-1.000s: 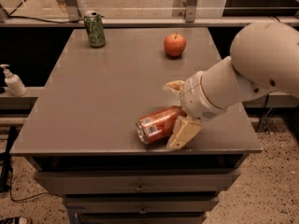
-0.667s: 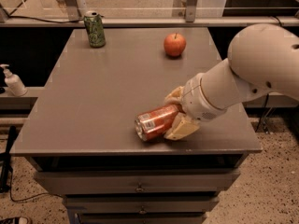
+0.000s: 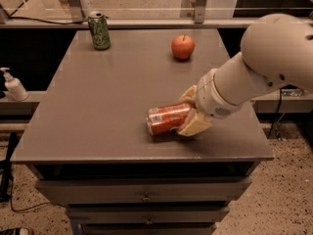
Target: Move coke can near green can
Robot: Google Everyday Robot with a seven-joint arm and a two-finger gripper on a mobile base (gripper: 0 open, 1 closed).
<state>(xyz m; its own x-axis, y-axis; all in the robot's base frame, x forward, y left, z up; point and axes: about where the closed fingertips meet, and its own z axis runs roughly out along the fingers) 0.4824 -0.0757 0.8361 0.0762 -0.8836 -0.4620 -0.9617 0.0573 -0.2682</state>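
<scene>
The coke can, orange-red with a silver end and a white label panel, lies on its side near the front of the grey table. My gripper is shut on the coke can's right end, with one cream finger behind it and one in front. The green can stands upright at the table's far left corner, well away from the gripper.
A red apple sits at the back of the table, right of centre. A white pump bottle stands on a lower ledge to the left. Drawers are below the table's front edge.
The fingers have closed onto the coke can. The can has shifted slightly right and back and turned to lie more level.
</scene>
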